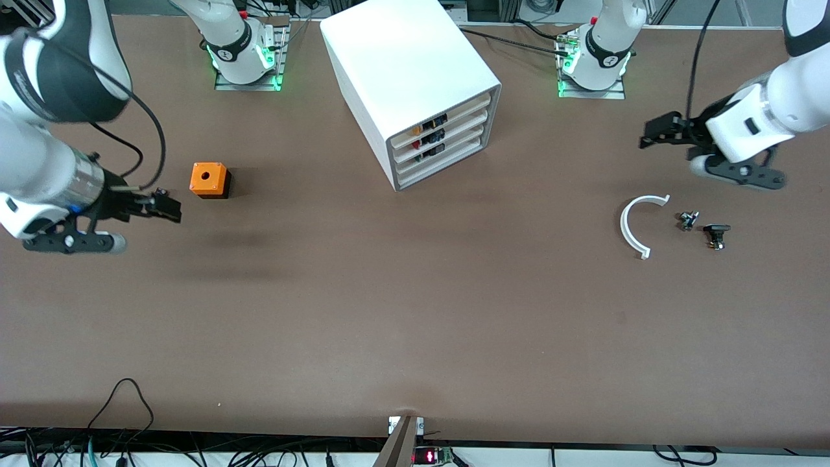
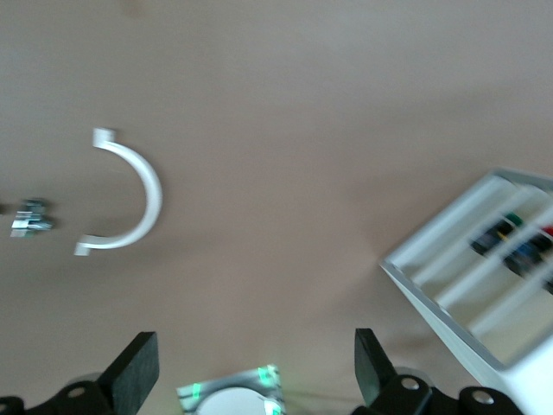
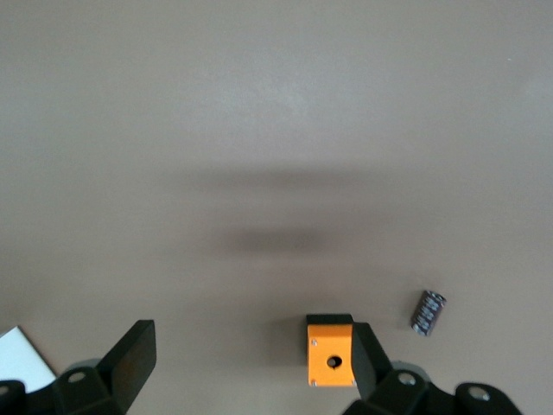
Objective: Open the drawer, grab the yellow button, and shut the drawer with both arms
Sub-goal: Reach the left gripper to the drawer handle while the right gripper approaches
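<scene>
The white cabinet (image 1: pixel 402 58) stands at the middle of the table near the arm bases. Its uppermost drawer (image 1: pixel 454 109) is shut, like the three below it. The cabinet's front also shows in the left wrist view (image 2: pixel 449 277). The button is visible in the uppermost drawer. My left gripper (image 1: pixel 652 133) is open and empty in the air toward the left arm's end, its fingers (image 2: pixel 138 372) wide apart. My right gripper (image 1: pixel 167 206) is open and empty above the table toward the right arm's end, next to the orange box (image 1: pixel 209 179), which sits by one finger (image 3: pixel 367 359) in the right wrist view.
A white curved strip (image 1: pixel 639 224) and two small dark parts (image 1: pixel 687 219) (image 1: pixel 716 233) lie under the left arm. The strip shows in the left wrist view (image 2: pixel 130 190). The orange box (image 3: pixel 331 354) has a small dark cylinder (image 3: pixel 427 311) beside it.
</scene>
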{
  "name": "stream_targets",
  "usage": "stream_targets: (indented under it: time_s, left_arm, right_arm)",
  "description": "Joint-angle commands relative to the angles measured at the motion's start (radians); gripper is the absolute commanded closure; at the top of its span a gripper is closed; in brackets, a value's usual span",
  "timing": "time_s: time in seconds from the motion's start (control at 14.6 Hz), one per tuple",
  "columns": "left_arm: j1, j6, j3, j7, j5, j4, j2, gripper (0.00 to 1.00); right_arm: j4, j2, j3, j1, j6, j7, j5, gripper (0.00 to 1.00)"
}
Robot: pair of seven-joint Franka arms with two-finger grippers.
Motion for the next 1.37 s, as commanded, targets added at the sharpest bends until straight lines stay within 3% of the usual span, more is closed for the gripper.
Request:
stream_targets:
  time_s: [0.0,0.27,0.55,1.02,1.3]
  left_arm:
    - [-0.015,-0.073,0.003,0.057,-0.133,0.011,0.054,0.0]
    - [-0.017,-0.083,0.0,0.159,-0.377,-0.049,0.106,0.0]
    - [-0.014,0.069,-0.05,0.283,-0.627,-0.22,0.12,0.05]
    - [-0.018,0.265,-0.145,0.69,-0.867,-0.483,0.117,0.16]
    - [-0.018,0.307,-0.214,0.774,-0.977,-0.601,0.114,0.34]
  right_arm:
    - [0.011,0.04,0.0,0.002,0.035,-0.018,0.0,0.0]
    - [0.017,0.137,0.0,0.002,0.108,-0.035,-0.003,0.0]
    - [0.017,0.205,0.003,0.028,0.196,-0.06,-0.003,0.0]
    - [0.019,0.242,0.001,0.183,0.237,-0.055,-0.002,0.0]
    - [0.022,0.248,0.001,0.264,0.254,-0.058,-0.006,0.0]
